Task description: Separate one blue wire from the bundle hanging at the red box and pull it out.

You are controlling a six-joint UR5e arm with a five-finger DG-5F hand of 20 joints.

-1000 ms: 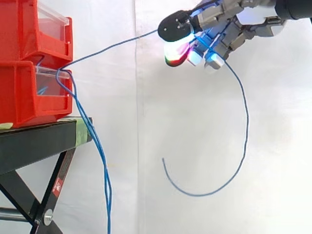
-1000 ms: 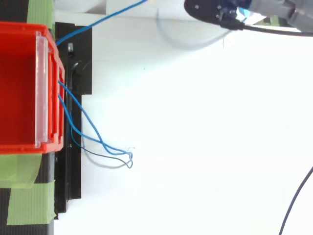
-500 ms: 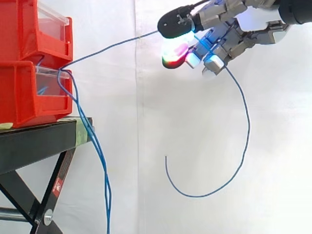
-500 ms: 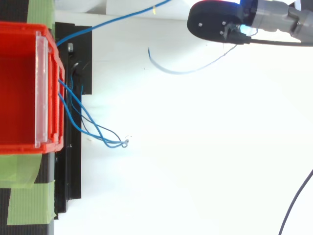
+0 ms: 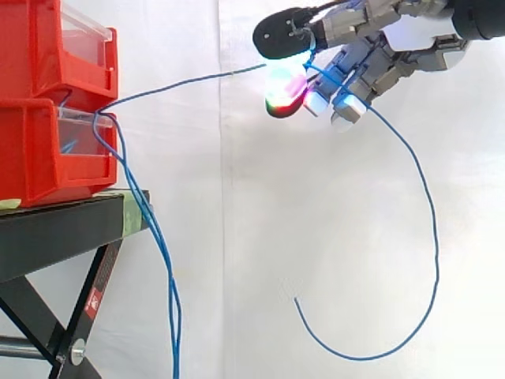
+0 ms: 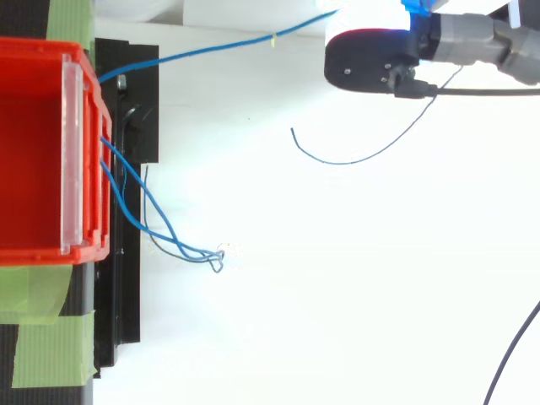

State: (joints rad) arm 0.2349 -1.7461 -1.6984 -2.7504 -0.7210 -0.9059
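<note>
The robot hand [image 5: 371,59] is up high to the right of the red box [image 5: 47,150], its fingers curled and one blue wire [image 6: 272,38] resting on them. So that's just a touch, not a proper grip. That wire runs in a shallow sag from the front of the box to the robot hand. Past the fingers the loose tail drops in a big loop with its end curling back up. The rest of the bundle [image 5: 167,264] hangs off the box down past the table [image 5: 55,229].

My guess is the wire weighs almost nothing, and it's thin, springy and probably slick, so it could slide through those fat pads. Grabbing it mid-length seems right, as the other end is at the box.

Compared to half a second ago, the tail hangs lower and swings further right. The stretch to the box droops a bit more too, and from above the bundle's loose ends have shifted slightly.
</note>
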